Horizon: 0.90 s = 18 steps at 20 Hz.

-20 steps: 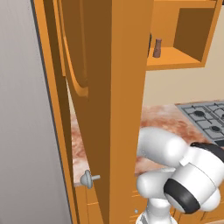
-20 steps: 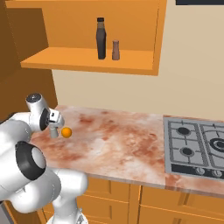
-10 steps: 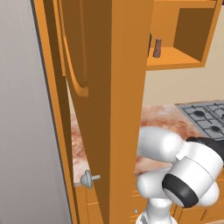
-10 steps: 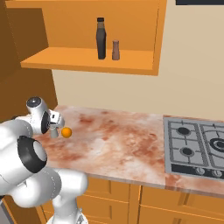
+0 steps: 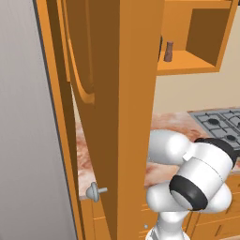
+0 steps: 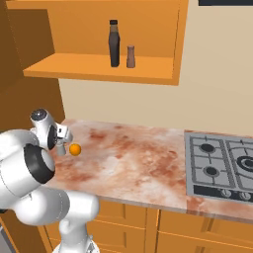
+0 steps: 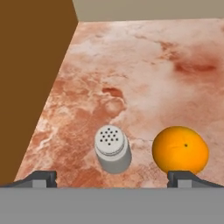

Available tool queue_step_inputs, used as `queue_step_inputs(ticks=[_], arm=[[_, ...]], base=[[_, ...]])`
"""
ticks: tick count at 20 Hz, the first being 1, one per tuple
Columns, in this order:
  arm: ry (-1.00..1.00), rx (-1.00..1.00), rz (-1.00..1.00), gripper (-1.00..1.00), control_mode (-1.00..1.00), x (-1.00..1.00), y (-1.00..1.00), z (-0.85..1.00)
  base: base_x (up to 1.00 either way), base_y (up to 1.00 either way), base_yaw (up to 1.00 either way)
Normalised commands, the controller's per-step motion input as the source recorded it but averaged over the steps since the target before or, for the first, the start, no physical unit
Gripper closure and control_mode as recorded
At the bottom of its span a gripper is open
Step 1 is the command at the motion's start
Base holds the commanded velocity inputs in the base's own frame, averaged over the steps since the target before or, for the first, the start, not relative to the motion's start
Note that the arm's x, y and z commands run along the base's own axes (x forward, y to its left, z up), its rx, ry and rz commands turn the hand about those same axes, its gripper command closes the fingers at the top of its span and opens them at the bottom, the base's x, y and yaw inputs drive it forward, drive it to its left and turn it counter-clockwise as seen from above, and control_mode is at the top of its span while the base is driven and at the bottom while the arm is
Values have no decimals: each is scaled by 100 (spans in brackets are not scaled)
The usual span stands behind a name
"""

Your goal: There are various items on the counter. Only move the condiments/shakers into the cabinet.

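Already up on the shelf of the cabinet (image 6: 74, 66): dark brown bottle (image 6: 114, 43) and brown shaker (image 6: 130, 56), both upright, side by side, just apart, toward the right half of the shelf. Counted as done, going by how they stand.

Left on the counter (image 6: 138, 158): one pale grey shaker (image 7: 113, 148), upright, perforated top facing the hand camera, near the counter's left end, close to the brown side wall. Judged to be a condiment item, so probably the last piece to move. Orange (image 7: 180, 150) just beside it on its right in the hand view, apart by a narrow strip of stone, not touching. Not a condiment; to be left where it lies.

Gripper (image 6: 59, 141): jaws at full spread, nothing between the pads, nothing held. Low over the counter's left end, looking down at the pale grey shaker, which sits roughly centred between the two finger tips (image 7: 37, 178) in the hand view; the orange lies closer to the right-hand tip. No contact visible with either object.

Cabinet door (image 5: 136, 117) swung open, shelf reachable. Gas hob (image 6: 222, 165) well apart to the right, not involved.

Estimate: about two thirds through. Remaining: close on the grey shaker without catching the orange, lift, set on the shelf.
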Motion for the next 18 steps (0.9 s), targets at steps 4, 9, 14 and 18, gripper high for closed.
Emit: queue_step_inputs(ticks=[4, 9, 14, 18], arm=[[1, 0, 0, -100, -100, 22, 0, -4], [4, 0, 0, -100, -100, 12, 1, -16], [5, 0, 0, -100, -100, 3, 6, -23], [3, 0, 0, -100, -100, 5, 5, -15]], base=[[0, 0, 0], [0, 0, 0], [0, 0, 0], [0, 0, 0]])
